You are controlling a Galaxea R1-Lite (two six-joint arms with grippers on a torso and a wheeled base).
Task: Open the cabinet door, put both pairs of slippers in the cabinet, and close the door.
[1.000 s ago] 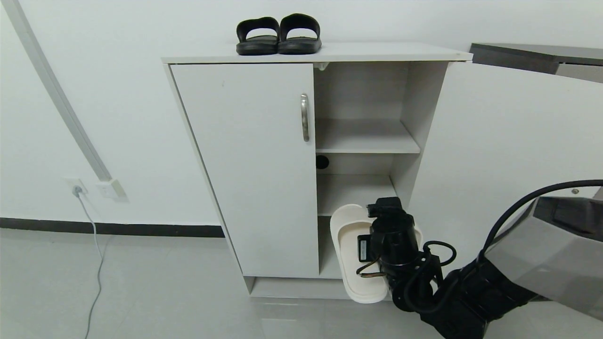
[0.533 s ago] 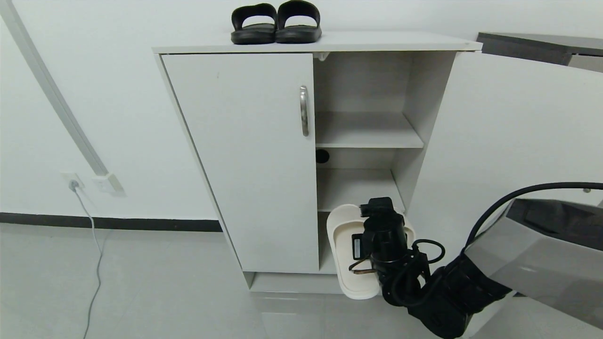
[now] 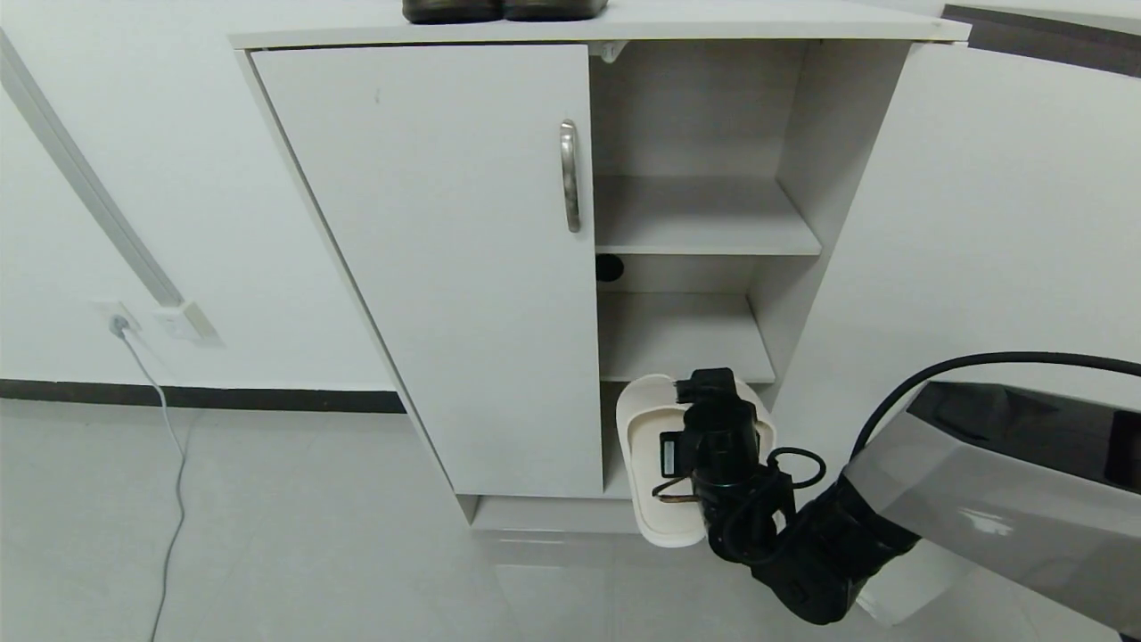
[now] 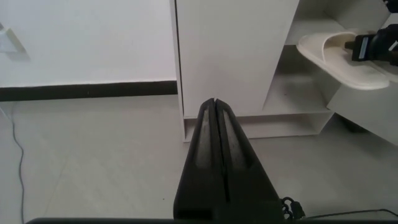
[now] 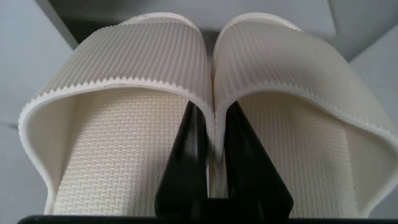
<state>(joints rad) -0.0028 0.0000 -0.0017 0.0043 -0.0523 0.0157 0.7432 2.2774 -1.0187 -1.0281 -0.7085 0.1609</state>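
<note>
Plainly the cabinet [image 3: 758, 29] is ready: its right door [image 3: 998, 223] is swung wide and the left door [image 3: 428, 267] is shut. The white slippers [image 3: 646, 446] hang as 1 pair in the right hand [image 5: 213, 143], whose fingers are pinched on the 2 inner strap walls pressed together. Their toes point ahead of the hand into the bottom opening and their heels trail back over the floor.

To do this step well, I would keep the pair level, slide it straight ahead until the heels pass the front edge, then lower it onto the bottom shelf [image 4: 292, 102] before letting go. The middle shelf [image 3: 677, 343] sits just above the hand, so any lift risks a knock.

The left hand [image 4: 214, 104] hangs with fingers together, off to the side above the floor. The black slippers [image 3: 499, 9] lie on the cabinet top, high above the right hand.

Against 1 s ago the whole head view has shifted, so the camera moved. The pair seems slightly deeper in, though I cannot be sure.
</note>
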